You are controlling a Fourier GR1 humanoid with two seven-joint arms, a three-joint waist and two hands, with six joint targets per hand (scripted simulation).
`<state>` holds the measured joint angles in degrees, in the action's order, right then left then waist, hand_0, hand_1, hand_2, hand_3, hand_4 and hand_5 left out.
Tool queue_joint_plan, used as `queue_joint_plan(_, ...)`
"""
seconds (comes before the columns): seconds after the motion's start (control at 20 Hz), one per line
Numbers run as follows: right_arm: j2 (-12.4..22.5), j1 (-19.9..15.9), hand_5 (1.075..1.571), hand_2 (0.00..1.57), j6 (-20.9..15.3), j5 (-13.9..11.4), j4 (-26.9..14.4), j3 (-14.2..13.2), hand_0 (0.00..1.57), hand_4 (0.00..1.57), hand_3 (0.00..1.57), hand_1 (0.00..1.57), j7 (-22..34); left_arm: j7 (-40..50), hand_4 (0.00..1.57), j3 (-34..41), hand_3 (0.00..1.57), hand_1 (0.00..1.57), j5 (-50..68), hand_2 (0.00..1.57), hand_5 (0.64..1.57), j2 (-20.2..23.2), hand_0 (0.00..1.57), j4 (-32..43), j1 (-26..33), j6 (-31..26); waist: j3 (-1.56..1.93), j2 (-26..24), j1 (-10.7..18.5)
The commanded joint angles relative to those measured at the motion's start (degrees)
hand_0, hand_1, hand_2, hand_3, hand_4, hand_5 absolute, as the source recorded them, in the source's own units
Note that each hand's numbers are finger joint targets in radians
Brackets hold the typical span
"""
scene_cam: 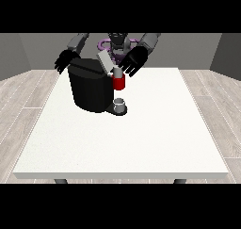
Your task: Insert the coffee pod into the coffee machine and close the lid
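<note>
The robot hand at the view's right hangs with its black fingers spread and pointing down, holding the grey coffee pod just above the machine's red holder. The robot hand at the view's left is likewise spread, its fingers fanned out beside the far left edge of the machine, apart from it. The black, rounded coffee machine stands on the far half of the large white table, left of centre. Its flat grey lid is tilted up and open. Below the lid, a red cylindrical part sits on the machine's right side, and under it a small grey cup rests on the dark drip base.
</note>
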<state>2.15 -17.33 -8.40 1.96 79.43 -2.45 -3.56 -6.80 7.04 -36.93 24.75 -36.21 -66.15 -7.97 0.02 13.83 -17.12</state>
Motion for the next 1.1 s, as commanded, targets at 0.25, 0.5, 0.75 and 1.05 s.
queue_joint_plan(0.25,-0.32,1.66,1.571,0.0,-0.41,-0.33,1.67,0.48,0.0,0.45,0.0,0.0,-0.53,-2.17,0.51,0.6,1.18,1.16,-0.59,1.24,1.571,1.75,1.16,1.62,0.31,-0.32,-0.02,1.39,-0.77)
queue_joint_plan(0.5,0.89,-1.7,1.571,0.0,0.03,1.23,-1.36,-2.07,0.0,0.44,0.0,0.0,-0.44,-0.49,0.49,-1.39,1.2,1.22,-1.97,1.27,1.571,-2.39,1.22,0.34,0.58,1.15,0.0,1.15,1.71)
queue_joint_plan(0.75,-1.35,-2.23,1.571,0.0,-2.68,-1.04,-1.53,-0.19,0.0,0.42,0.0,0.0,-1.32,0.97,0.48,-0.22,1.17,1.22,-1.41,1.27,1.571,-1.9,1.22,1.2,-2.13,0.05,-0.01,2.38,1.22)
queue_joint_plan(1.05,-0.78,-1.82,1.571,0.0,-2.53,-1.22,-0.62,-0.19,0.0,0.4,0.0,0.0,-1.47,-0.94,0.44,-0.4,1.03,1.13,-2.5,1.17,1.571,0.46,1.13,1.69,-1.92,-0.3,-0.01,3.44,0.74)
